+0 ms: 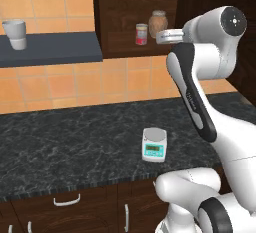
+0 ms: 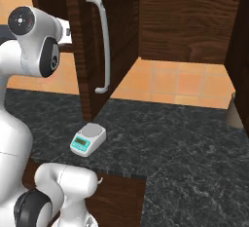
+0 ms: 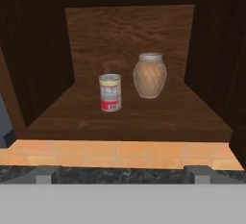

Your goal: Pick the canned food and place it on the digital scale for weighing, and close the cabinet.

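One red-labelled canned food (image 3: 110, 92), print unreadable, stands beside one brown jar (image 3: 150, 75) in the open cabinet (image 3: 129, 31); end effector (image 3: 122, 174) fingers spread.

Open shelf, two things standing apart

The cabinet (image 3: 129, 31) shelf front is unblocked; the canned food (image 3: 110, 92) stands upright just left of the brown jar (image 3: 150, 75), a gap between them. The open door (image 2: 92, 46) juts over the tabletop (image 2: 175, 138) beside the digital scale (image 2: 88, 139).
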